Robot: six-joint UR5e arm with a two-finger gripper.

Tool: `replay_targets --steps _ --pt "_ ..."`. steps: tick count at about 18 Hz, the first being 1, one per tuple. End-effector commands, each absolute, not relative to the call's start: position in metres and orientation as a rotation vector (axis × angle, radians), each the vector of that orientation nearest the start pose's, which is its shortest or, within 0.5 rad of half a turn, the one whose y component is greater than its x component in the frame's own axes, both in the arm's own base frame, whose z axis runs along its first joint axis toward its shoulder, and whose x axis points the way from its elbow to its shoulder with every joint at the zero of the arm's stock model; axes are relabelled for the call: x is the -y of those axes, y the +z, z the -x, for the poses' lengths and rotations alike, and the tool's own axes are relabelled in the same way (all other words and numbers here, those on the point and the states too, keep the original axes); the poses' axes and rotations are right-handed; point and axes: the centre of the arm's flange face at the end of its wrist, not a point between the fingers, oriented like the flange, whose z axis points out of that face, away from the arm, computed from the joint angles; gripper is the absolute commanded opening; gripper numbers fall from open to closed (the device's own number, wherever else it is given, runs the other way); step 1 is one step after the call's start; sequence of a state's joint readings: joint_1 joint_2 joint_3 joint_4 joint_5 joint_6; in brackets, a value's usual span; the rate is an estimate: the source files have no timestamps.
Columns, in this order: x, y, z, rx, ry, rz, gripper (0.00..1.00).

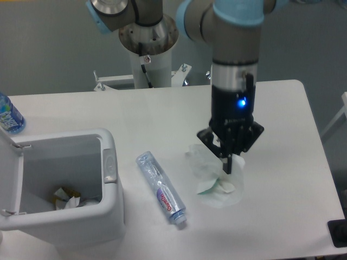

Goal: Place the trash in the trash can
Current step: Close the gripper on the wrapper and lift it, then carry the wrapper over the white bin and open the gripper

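The hand (230, 162) points down at a slant, its fingers clamped on the top of the white paper wrapper (219, 181), which hangs right of the bin (65, 184). The bottle with the red label (161, 187) lies on the tabletop (282, 119) between bin and wrapper. The bin's lid (10, 173) stands open, scraps (68, 198) inside.

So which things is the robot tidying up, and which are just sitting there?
Part of the job:
- crumpled white wrapper, hanging from the end effector
- clear bottle with the purple-red label, lying on the table
- trash can, lid open, some scraps already inside

Just sitting there:
- blue-labelled water bottle, at the far left edge
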State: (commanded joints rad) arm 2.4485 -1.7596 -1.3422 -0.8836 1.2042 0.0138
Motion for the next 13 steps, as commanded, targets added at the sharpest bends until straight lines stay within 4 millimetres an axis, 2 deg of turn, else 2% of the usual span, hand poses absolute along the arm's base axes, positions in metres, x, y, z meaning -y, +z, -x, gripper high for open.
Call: replay_targets --steps 2,4,6,8,10,11,12,13 --pt "-0.534 0.603 0.322 0.747 -0.04 2.2 0.0" --pt "-0.549 0.603 0.287 0.683 -0.077 2.222 0.0" --pt "-0.572 0.59 0.238 0.6 -0.135 2.269 0.0" --pt "-0.58 0.58 0.202 0.546 -0.173 2.305 0.0" --pt "-0.586 0.567 0.183 0.516 -0.196 2.336 0.02" --pt "-0.588 0.559 0.181 0.512 -0.204 2.349 0.17" --pt "-0.59 0.554 0.179 0.509 -0.214 2.357 0.24" --pt "-0.592 0.551 0.173 0.498 -0.219 2.366 0.37"
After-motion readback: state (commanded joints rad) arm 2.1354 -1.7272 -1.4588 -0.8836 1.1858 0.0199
